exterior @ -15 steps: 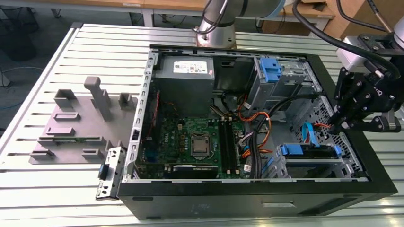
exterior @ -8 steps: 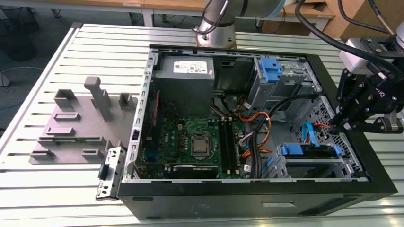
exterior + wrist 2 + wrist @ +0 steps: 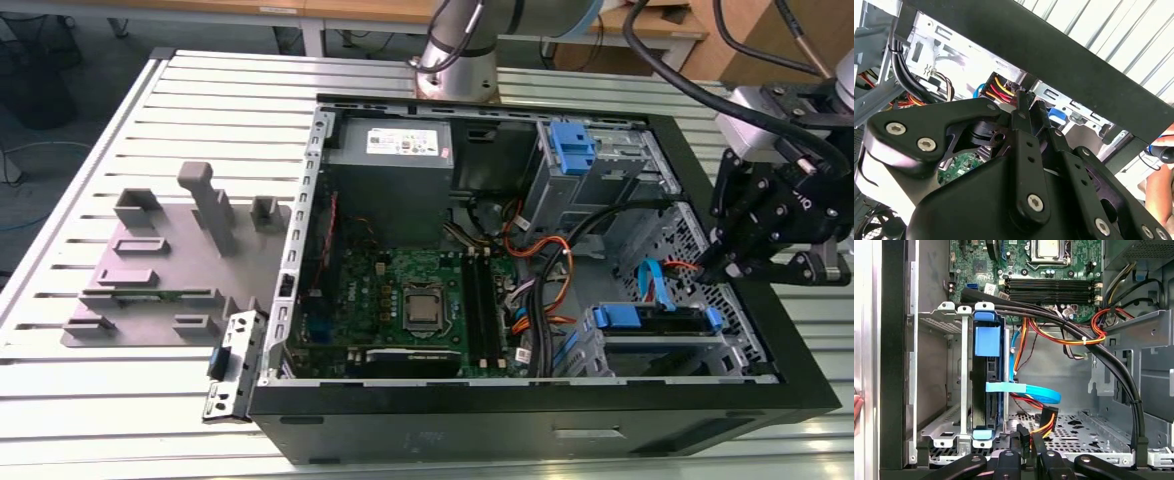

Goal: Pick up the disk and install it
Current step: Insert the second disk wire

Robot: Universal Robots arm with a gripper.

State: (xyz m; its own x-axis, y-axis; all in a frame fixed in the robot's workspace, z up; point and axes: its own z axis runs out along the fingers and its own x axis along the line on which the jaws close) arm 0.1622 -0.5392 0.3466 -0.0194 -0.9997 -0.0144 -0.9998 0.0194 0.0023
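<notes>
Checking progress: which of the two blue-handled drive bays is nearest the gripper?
The one holding the disk, close beside the gripper in the exterior view; the other blue bracket sits farther off, beside the power supply.

The black end effector [image 3: 727, 262] hangs over the edge of the open black computer case [image 3: 534, 420]; the blue-railed silver disk [image 3: 654, 320] sits in a bay just below it.

Slatted light metal table [image 3: 227, 90] carries everything. Open black computer case [image 3: 534, 425] lies on its side, covering centre and exterior view's right. Grey fixture plate [image 3: 147, 285] with upright posts sits flat at exterior view's left, just beside case. Small metal bracket with blue tab [image 3: 230, 365] lies at case's near corner, touching it. Arm base [image 3: 454, 78] stands at far edge, behind case.
</notes>
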